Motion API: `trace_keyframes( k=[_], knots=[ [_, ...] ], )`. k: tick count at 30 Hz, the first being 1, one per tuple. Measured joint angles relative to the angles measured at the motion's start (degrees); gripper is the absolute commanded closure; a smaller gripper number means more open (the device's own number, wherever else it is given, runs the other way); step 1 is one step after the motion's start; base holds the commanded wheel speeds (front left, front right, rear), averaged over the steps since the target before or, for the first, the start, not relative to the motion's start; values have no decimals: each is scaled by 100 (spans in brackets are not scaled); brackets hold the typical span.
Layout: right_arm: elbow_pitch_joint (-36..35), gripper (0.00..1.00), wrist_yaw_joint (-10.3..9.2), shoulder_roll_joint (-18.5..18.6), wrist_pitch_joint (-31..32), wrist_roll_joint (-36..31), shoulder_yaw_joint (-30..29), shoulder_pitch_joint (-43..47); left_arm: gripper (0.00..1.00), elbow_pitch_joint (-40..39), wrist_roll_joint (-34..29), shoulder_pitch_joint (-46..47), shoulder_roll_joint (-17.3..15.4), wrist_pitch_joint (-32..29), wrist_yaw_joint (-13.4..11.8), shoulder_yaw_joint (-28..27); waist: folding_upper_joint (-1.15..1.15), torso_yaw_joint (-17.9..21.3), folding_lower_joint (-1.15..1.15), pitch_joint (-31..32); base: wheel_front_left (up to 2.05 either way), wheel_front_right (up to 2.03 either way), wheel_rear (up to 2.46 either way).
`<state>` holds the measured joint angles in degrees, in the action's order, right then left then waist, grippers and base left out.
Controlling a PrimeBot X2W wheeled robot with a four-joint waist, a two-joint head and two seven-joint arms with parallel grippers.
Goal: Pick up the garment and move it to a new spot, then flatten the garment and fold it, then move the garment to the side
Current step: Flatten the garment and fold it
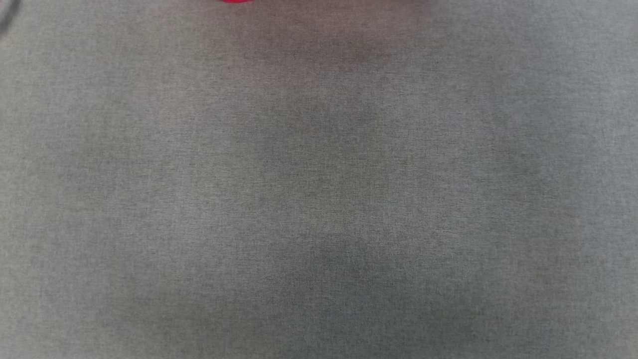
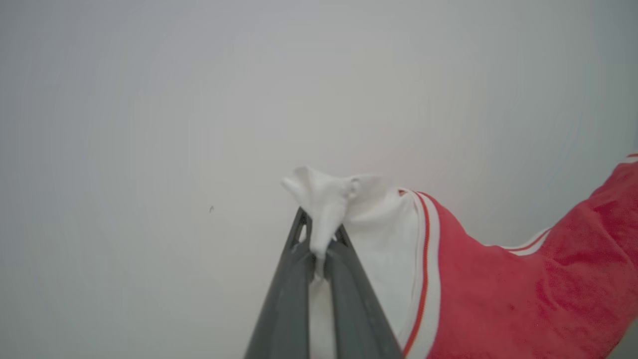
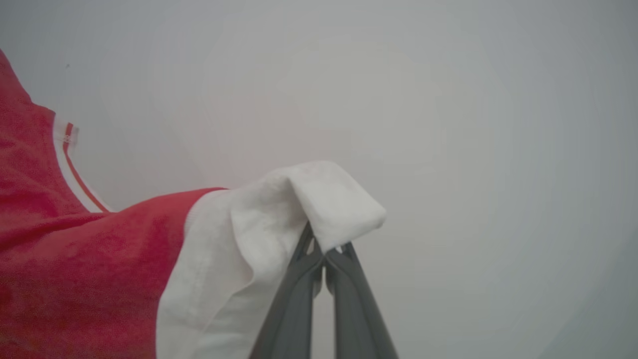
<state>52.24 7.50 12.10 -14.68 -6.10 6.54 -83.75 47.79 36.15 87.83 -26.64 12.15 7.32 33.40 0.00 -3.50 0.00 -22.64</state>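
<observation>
The left pincer (image 2: 321, 235) was clamped shut on a white sleeve of the garment (image 2: 498, 299). A bunched tuft stood just past its tips, and the striped trim and red body ran off to its right in the left wrist view. The right pincer (image 3: 326, 249) was likewise closed on a white sleeve, which folded over its tips, with the red body to its left in its own view. In the head view a red sliver (image 1: 237, 1) showed at the top edge, above a grey woven surface (image 1: 319, 199).

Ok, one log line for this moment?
step: garment lifted | left fingers: shut on white sleeve | right fingers: shut on other white sleeve | red jersey T-shirt: hangs between both | below: grey cloth
</observation>
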Motion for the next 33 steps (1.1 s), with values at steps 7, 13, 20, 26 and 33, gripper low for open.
trace_keyframes(
  k=[7, 13, 20, 26, 33],
  knots=[
    [581, 100, 1, -65, -8, 554, 579, 745, 100, 203, 617, -882, -57, -86, 0, 545, 0, -51, 0, 101, 0, 0, 0],
    [720, 100, 0, -96, 549, 1540, 1263, 1344, 100, 320, 1124, -1572, -132, -790, 0, 922, 0, -58, 0, 280, 0, 0, 0],
    [-197, 100, 1, 172, 1533, 2951, 2123, 2176, 100, -135, 1805, -2334, -377, -1584, 0, 1193, 0, -49, 0, 501, 0, 0, 0],
    [-1653, 100, 0, 938, 2491, 3995, 2558, 3088, 100, -983, 2470, -3214, -840, -2317, 0, 1332, 0, -28, 0, 713, 0, 0, 0],
    [-3445, 100, 0, 1834, 3397, 4563, 2795, 4251, 100, -2423, 2889, -4362, -1493, -2796, -267, 1385, 0, -75, 0, 884, 0, 0, 0]
  ],
)
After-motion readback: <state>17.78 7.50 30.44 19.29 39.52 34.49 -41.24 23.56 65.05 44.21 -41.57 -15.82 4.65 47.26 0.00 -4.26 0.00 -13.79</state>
